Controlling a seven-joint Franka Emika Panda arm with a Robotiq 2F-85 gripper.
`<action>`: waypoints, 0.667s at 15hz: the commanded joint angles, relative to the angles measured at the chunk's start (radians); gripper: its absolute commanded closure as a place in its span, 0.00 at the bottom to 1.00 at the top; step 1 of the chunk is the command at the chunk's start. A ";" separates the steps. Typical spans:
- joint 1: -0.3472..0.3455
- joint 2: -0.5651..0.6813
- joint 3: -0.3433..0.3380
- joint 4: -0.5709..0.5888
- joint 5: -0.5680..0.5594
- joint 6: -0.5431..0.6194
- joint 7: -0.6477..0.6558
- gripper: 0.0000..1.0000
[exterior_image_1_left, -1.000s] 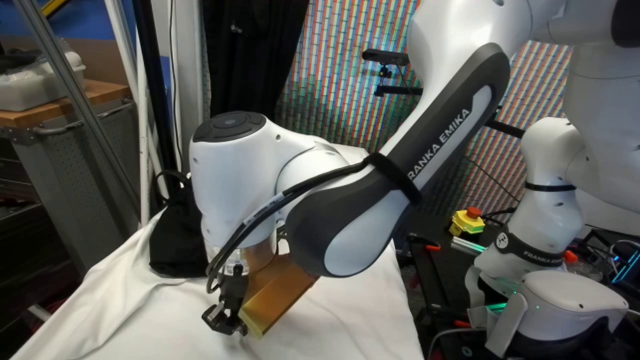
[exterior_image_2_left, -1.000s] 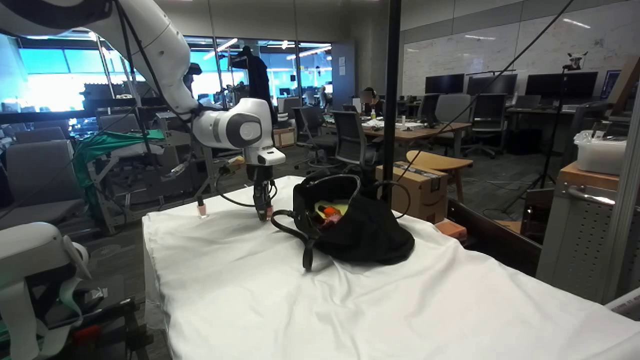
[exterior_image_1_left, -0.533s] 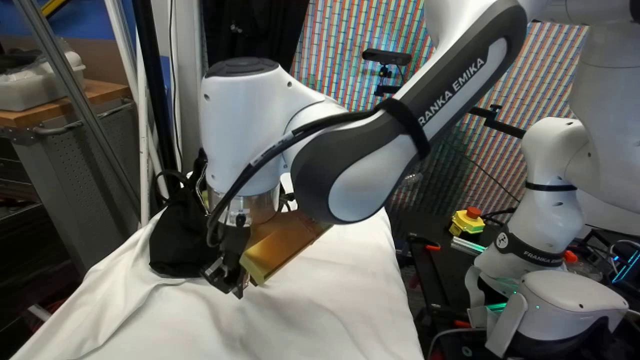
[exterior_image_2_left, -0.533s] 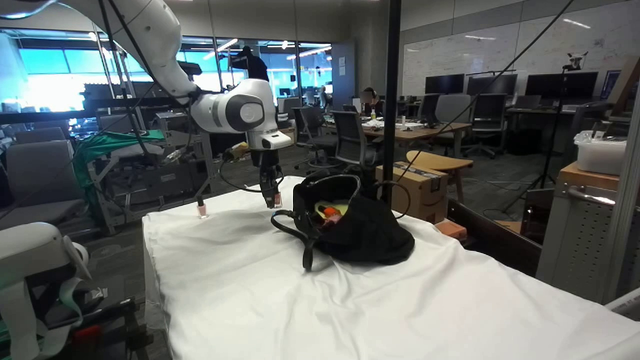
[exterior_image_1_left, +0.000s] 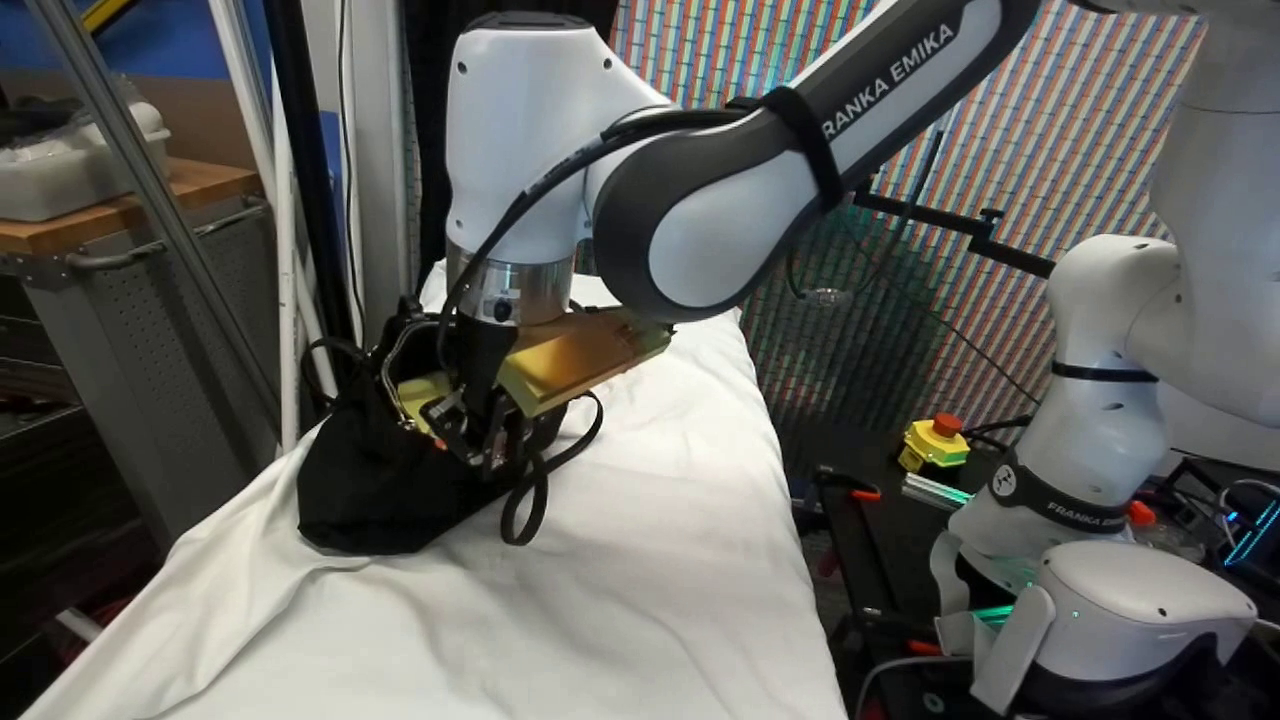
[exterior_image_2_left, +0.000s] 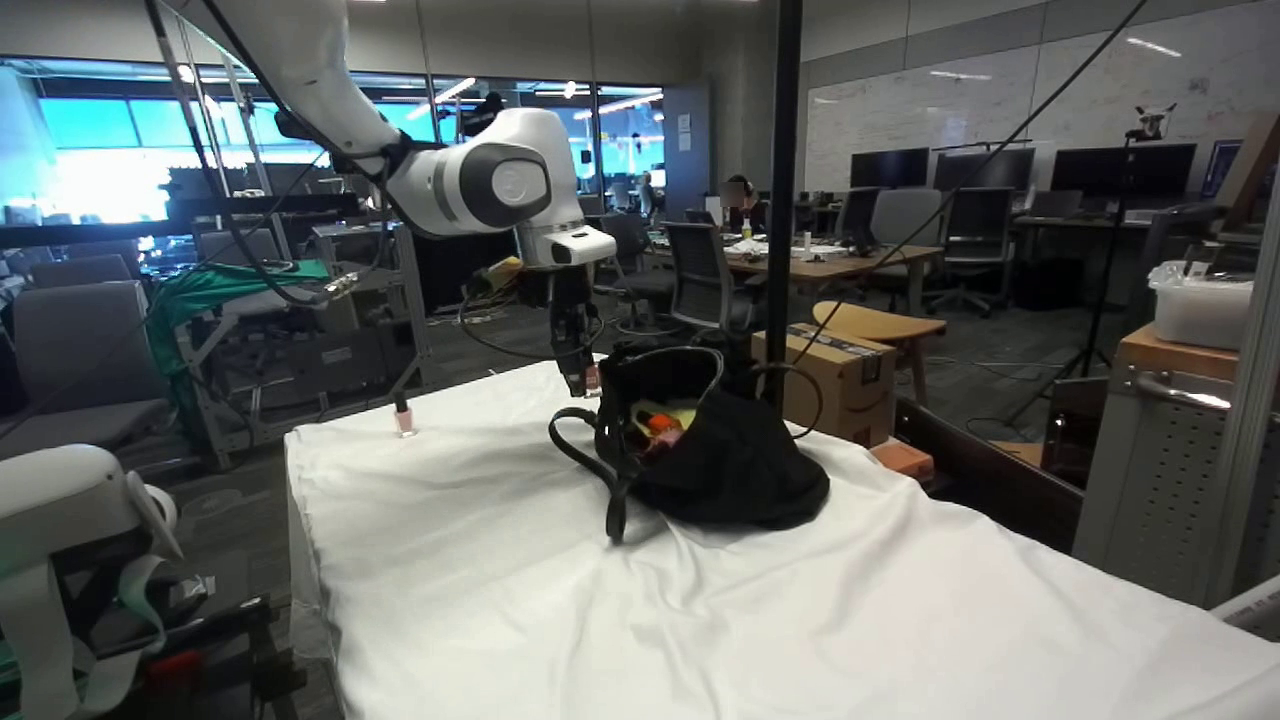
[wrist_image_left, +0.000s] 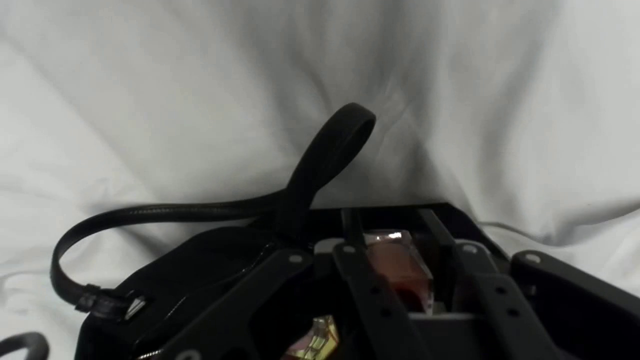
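Observation:
My gripper (wrist_image_left: 391, 216) is shut on a small clear bottle of reddish polish (wrist_image_left: 400, 267), which sits between the two fingers. In an exterior view the bottle (exterior_image_2_left: 593, 379) shows at the fingertips (exterior_image_2_left: 580, 388), raised off the table beside the black bag (exterior_image_2_left: 740, 475). In an exterior view the gripper (exterior_image_1_left: 480, 455) overlaps the open side of the bag (exterior_image_1_left: 385, 490). The bag lies open, with an orange-red item (exterior_image_2_left: 661, 424) and something yellow (exterior_image_2_left: 684, 411) inside. A yellowish shiny item (wrist_image_left: 320, 340) shows below the fingers in the wrist view. Whether the gripper touches the bag is unclear.
Another pale pink bottle with a black cap (exterior_image_2_left: 404, 418) stands upright on the white-covered table (exterior_image_2_left: 520, 600). The bag's strap (wrist_image_left: 175, 212) loops over the cloth beside the opening. A dark pole (exterior_image_2_left: 785, 200) stands behind the bag. A second white arm (exterior_image_1_left: 1080, 480) stands beyond the table.
The gripper has lifted the bottle from the table and carried it across to the bag. The bag's rim and strap have shifted slightly. The other bottle has not moved.

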 joint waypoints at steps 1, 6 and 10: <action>-0.038 -0.029 -0.017 0.005 -0.031 -0.004 -0.047 0.85; -0.089 -0.023 -0.029 0.040 -0.010 -0.013 -0.125 0.85; -0.109 0.011 -0.038 0.095 -0.013 -0.027 -0.163 0.85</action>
